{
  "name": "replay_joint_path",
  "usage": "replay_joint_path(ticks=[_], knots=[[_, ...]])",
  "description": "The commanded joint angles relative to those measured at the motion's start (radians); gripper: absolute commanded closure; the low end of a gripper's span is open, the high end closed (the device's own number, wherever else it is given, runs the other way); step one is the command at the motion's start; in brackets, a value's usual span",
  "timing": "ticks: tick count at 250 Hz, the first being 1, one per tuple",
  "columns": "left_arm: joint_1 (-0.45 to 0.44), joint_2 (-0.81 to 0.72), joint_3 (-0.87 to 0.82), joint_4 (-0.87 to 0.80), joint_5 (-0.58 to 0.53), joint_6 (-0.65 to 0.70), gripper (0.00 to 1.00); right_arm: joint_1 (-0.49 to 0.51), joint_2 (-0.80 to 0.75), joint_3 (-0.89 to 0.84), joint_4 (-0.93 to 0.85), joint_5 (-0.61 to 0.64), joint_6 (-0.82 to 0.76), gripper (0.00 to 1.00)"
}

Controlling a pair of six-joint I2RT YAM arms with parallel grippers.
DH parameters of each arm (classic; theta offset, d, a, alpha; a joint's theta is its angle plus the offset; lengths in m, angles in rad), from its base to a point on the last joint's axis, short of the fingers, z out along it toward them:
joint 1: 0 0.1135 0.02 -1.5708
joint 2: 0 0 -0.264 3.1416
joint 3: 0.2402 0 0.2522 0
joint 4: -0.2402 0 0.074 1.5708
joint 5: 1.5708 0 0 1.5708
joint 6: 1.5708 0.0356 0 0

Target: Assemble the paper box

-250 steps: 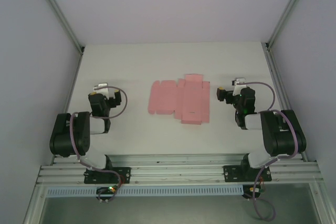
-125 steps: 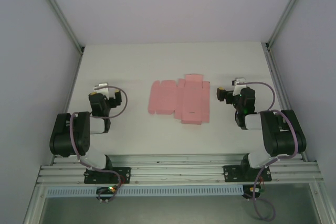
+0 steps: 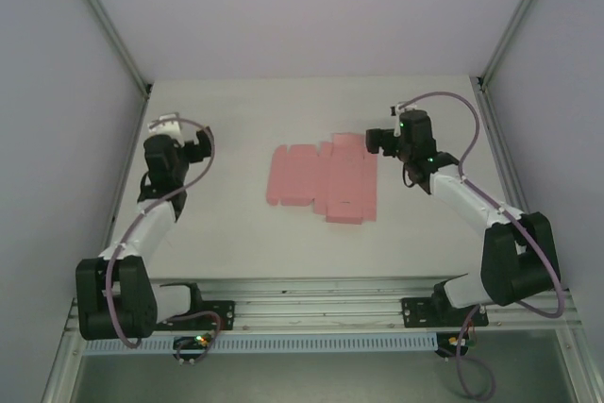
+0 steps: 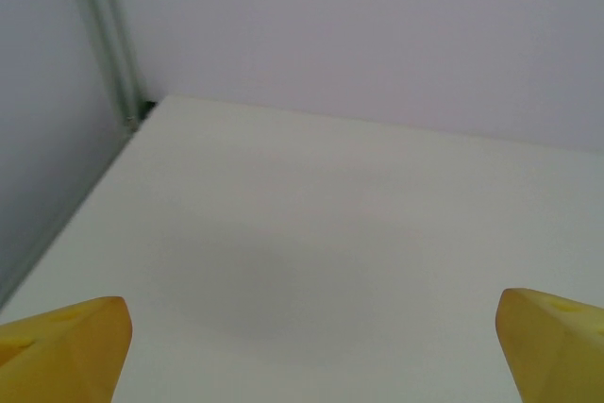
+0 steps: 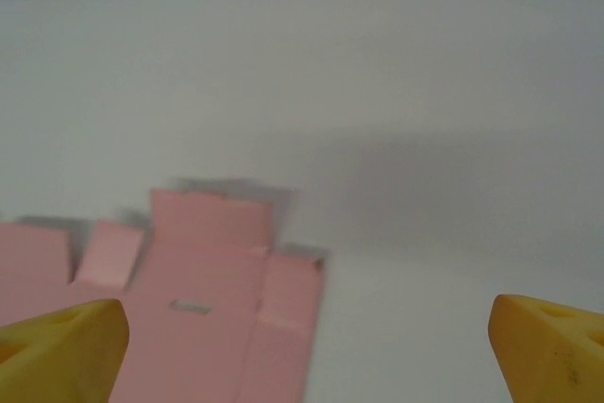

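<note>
Top external shows the paper box (image 3: 323, 181) lying flat, unfolded, on the table (image 3: 236, 243). Beside its far right corner the right pincer (image 3: 376, 142) hovers wide; the left pincer (image 3: 201, 143), also wide, is well apart. Thin card may skid or buckle if nudged without a counter-hold.

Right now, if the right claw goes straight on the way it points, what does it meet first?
Probably the bare white tabletop, just beyond the corner of the flat pink card sheet. The right claw, open, aims past that corner rather than onto it, though depth is unclear.
</note>
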Motion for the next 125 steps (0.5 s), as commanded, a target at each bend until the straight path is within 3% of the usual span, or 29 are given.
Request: replay_joint_path(ticks=[1,23,56,85,125], knots=[[-0.082,0.074,0.087,-0.275,0.132,-0.173,0.00,0.070,0.086,0.064,-0.283,-0.032,0.164,0.07],[-0.168,0.155,0.169,-0.347,0.122,-0.225,0.00,0.126,0.178,0.139,-0.378,-0.021,0.202,0.16],[-0.245,0.320,0.330,-0.500,0.156,-0.271,0.00,0.144,0.302,0.217,-0.426,-0.056,0.263,0.38],[-0.266,0.479,0.474,-0.645,0.274,-0.288,0.00,0.143,0.369,0.235,-0.392,-0.054,0.280,0.42],[-0.278,0.587,0.536,-0.684,0.340,-0.288,0.00,0.140,0.444,0.259,-0.405,-0.081,0.291,0.47]])
